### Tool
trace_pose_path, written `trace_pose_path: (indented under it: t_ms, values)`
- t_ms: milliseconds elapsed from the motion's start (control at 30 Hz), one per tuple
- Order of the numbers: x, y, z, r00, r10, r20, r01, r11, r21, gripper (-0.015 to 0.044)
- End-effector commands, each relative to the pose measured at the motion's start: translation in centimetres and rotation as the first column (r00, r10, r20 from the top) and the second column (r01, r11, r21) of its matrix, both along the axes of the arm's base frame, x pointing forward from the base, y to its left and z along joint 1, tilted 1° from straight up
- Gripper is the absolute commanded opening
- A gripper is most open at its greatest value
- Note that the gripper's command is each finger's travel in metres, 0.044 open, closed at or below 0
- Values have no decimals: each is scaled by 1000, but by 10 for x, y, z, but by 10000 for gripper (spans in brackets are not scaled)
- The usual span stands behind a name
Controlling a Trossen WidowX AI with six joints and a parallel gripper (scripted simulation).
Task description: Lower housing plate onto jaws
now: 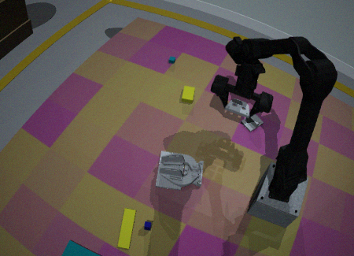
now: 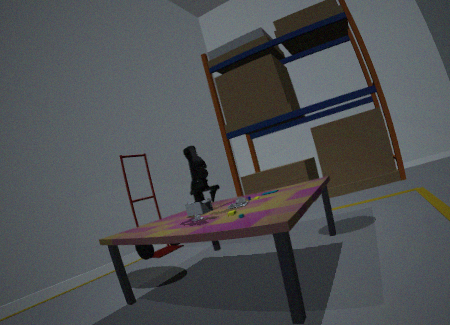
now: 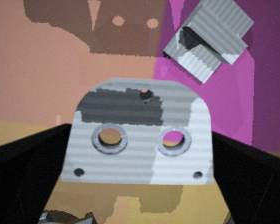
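The grey housing plate point(image 1: 234, 109) point(image 3: 136, 162), with two ringed holes and small corner holes, is held by its sides in the air. My gripper point(image 1: 238, 106) point(image 3: 139, 134) is shut on it, one black finger at each side. The grey base assembly with the two jaws point(image 1: 173, 172) lies on the table, nearer the camera and left of the arm's base in the top view. The plate is well away from it and above the table. Only a sliver of what looks like the assembly shows at the wrist view's lower left. The pins and stubs are too small to tell.
A grey angled stand point(image 1: 252, 124) point(image 3: 208, 37) is on the table close to the held plate. Yellow blocks point(image 1: 188, 93) point(image 1: 127, 229), a teal cube point(image 1: 172, 59), a blue cube point(image 1: 148, 225) and a teal slab point(image 1: 80, 250) lie farther off.
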State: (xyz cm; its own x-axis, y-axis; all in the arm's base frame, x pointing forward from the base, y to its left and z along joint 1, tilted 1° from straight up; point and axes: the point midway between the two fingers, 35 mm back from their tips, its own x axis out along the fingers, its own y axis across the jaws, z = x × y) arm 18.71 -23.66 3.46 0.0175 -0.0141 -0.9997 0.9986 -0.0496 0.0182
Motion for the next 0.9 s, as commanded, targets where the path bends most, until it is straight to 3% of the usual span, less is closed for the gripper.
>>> trace_pose_path:
  t_ms: [0, 433, 867]
  values:
    - [9, 11, 1, 994, 105, 5, -105, 995, -2, 351]
    - [35, 46, 1, 909, 417, 1, -417, 909, -6, 351]
    - [54, 85, 1, 723, 691, -4, -691, 723, -10, 351]
